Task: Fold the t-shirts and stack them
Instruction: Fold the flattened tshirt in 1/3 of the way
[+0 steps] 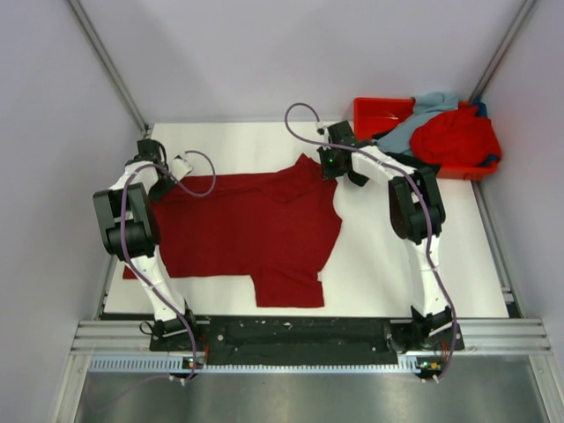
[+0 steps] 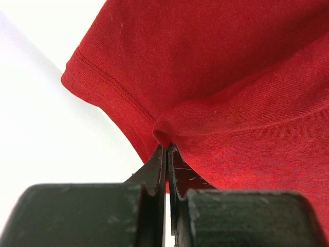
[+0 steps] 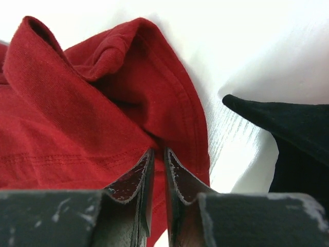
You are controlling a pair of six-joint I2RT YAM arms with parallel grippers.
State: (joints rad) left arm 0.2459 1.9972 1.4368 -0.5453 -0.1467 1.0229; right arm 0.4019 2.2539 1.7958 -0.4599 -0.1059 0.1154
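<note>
A dark crimson t-shirt (image 1: 247, 229) lies spread flat on the white table (image 1: 388, 264), one sleeve pointing toward the near edge. My left gripper (image 1: 167, 181) is at its far left corner. In the left wrist view that gripper (image 2: 167, 147) is shut on a pinch of the hemmed edge of the cloth (image 2: 231, 77). My right gripper (image 1: 328, 167) is at the shirt's far right corner. In the right wrist view its jaws (image 3: 159, 151) stand almost together, with a fold of the crimson cloth (image 3: 77, 113) bunched between the tips. A black t-shirt (image 3: 293, 128) lies just to the right.
An orange-red tray (image 1: 374, 110) stands at the back right corner, holding a heaped bright red t-shirt (image 1: 454, 137) and a pale grey-blue t-shirt (image 1: 423, 115). Grey walls close in the table on three sides. Both arm bases sit on the rail at the near edge.
</note>
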